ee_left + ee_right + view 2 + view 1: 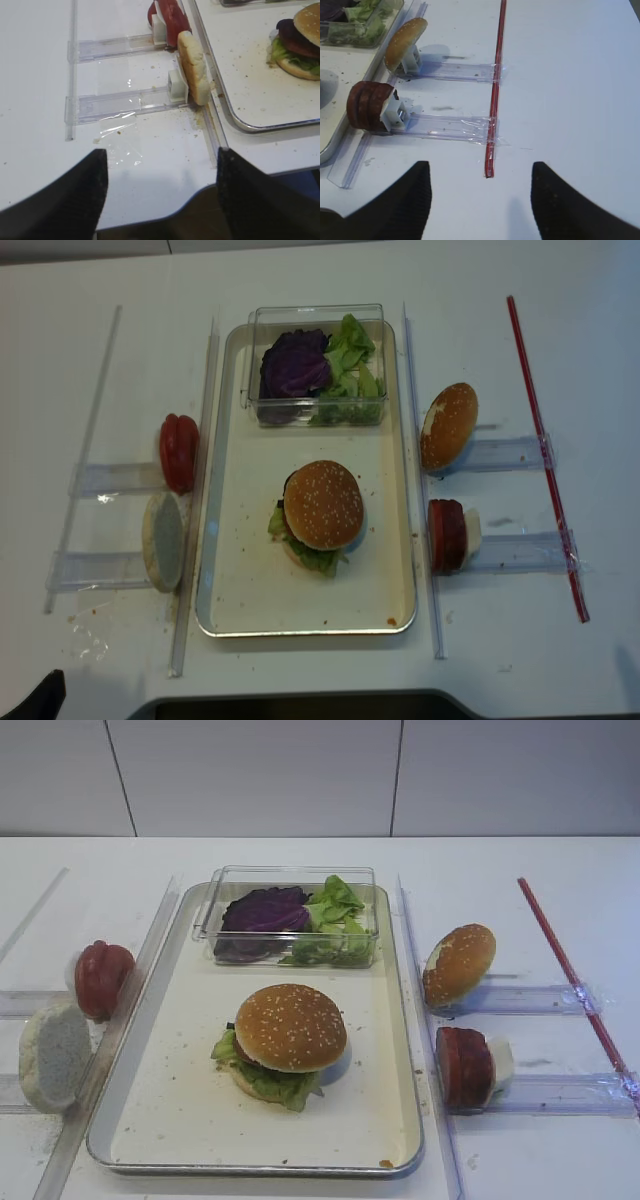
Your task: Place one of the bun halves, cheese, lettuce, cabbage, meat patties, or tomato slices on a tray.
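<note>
White table all around, the right gripper [479, 200] waits wide open and empty, so it should reach gently for the leaning bun half [404, 43] beside the tray [400, 1020], pinch softly, then lift it over the rim.

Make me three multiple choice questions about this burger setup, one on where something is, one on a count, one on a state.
1. Where does the clear box of greens sit?
A. at the far end of the tray
B. right of the tray
C. on the burger

2. How many assembled burgers lie on the tray?
A. none
B. one
C. three

3. How is the right hand?
A. shut on a bun
B. open, holding nothing
C. shut on a patty

Answers: 1 A, the box lies inside the rim; 2 B, a single stack; 3 B, fingers apart over bare table.
</note>
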You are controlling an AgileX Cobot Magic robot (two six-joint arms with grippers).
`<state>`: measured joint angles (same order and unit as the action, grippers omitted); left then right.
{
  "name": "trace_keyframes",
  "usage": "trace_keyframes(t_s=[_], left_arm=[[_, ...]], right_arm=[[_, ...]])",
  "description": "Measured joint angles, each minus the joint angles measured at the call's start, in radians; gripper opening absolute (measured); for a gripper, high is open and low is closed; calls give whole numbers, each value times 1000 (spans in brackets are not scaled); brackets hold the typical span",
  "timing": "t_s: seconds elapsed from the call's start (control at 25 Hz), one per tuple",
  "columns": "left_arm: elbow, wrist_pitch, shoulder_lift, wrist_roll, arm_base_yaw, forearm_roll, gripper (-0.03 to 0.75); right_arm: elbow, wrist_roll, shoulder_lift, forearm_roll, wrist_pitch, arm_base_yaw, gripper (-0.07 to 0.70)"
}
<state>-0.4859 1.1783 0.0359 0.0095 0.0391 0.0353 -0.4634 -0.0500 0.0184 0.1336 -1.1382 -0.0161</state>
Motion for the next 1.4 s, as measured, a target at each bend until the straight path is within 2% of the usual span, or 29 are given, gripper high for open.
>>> trace_keyframes(t_s=[1.4], left_arm=[[0,0,0,0,0,0,428]], right_arm=[[0,0,0,0,0,0,454]])
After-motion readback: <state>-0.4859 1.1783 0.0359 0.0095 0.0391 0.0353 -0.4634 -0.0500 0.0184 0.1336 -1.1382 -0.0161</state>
